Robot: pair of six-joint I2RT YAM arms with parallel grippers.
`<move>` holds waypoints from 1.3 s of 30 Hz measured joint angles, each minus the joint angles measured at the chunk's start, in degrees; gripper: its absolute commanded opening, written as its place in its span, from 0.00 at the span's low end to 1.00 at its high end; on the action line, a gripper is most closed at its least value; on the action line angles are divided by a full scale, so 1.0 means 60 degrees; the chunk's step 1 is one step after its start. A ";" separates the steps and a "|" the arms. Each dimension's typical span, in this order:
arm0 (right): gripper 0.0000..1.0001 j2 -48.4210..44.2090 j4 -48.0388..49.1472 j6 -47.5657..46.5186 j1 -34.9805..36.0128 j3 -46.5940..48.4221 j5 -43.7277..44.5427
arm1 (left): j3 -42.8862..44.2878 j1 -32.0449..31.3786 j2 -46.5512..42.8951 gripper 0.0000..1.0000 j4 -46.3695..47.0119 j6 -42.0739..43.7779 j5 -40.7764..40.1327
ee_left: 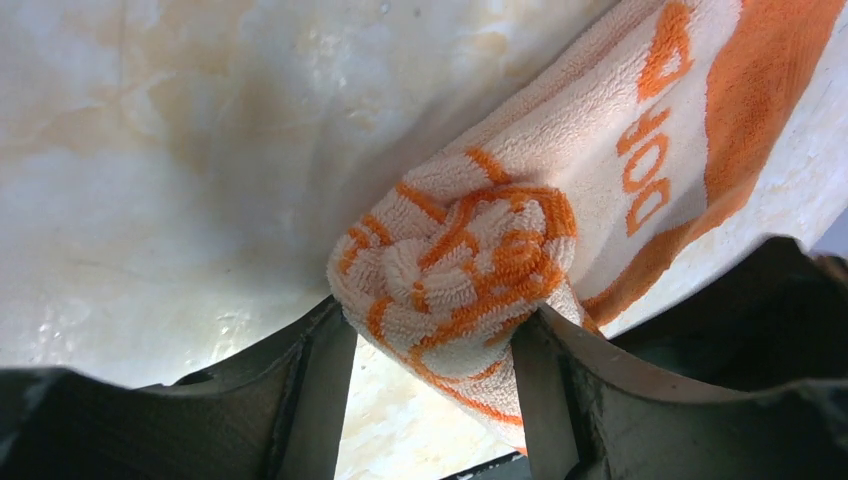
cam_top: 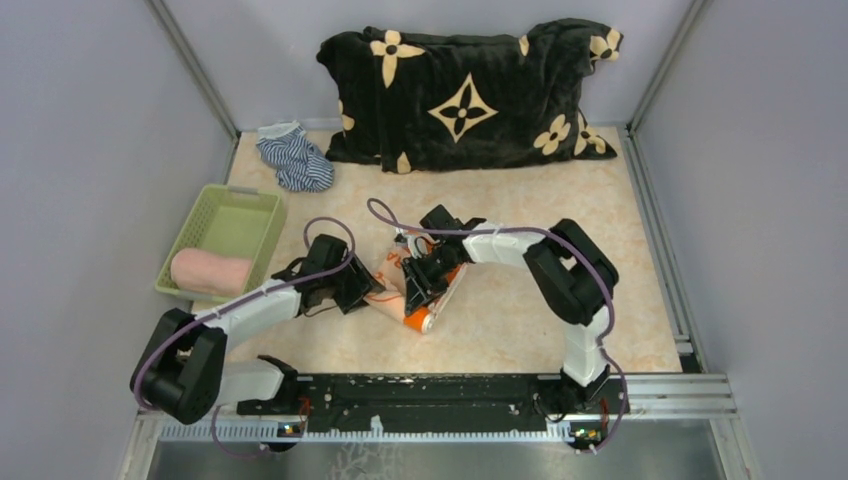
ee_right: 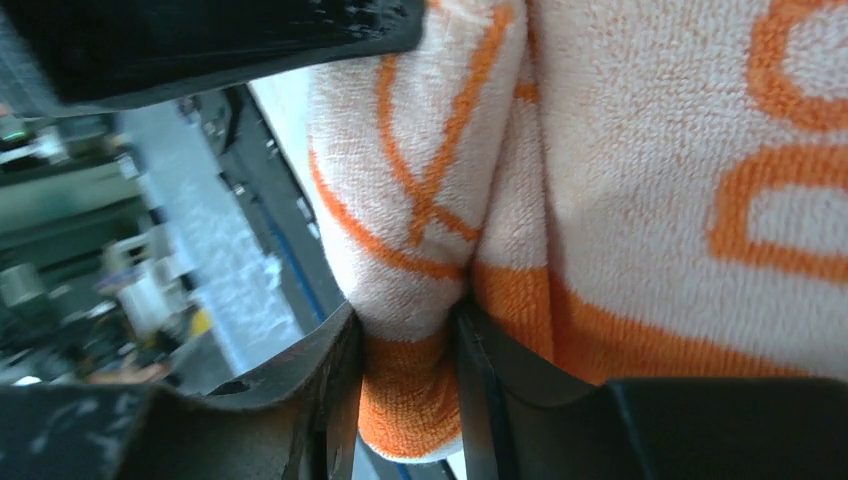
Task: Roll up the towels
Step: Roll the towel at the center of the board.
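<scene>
The orange-and-white towel (cam_top: 420,305) with orange print lies in the middle of the table, only its near edge rolled. In the left wrist view its spiral end (ee_left: 460,265) sits between my fingers (ee_left: 315,400). My left gripper (cam_top: 366,290) is shut on that left end of the roll. My right gripper (cam_top: 418,277) is shut on the towel's other part, pinching an orange-edged fold (ee_right: 412,385) between its fingers (ee_right: 335,390). The pale pink towel (cam_top: 210,270) lies rolled in the green basket, away from both grippers.
The green basket (cam_top: 255,205) stands at the left wall. A blue-and-white striped cloth (cam_top: 295,160) lies at the back left. The big black pillow with cream flowers (cam_top: 460,95) fills the back. A metal rail (cam_top: 440,390) runs along the near edge.
</scene>
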 measured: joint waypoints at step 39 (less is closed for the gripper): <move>0.38 -0.0892 0.0790 -0.3042 0.5217 -0.0448 1.3832 | 0.1373 0.0011 0.1800 0.66 0.0368 0.0907 0.0149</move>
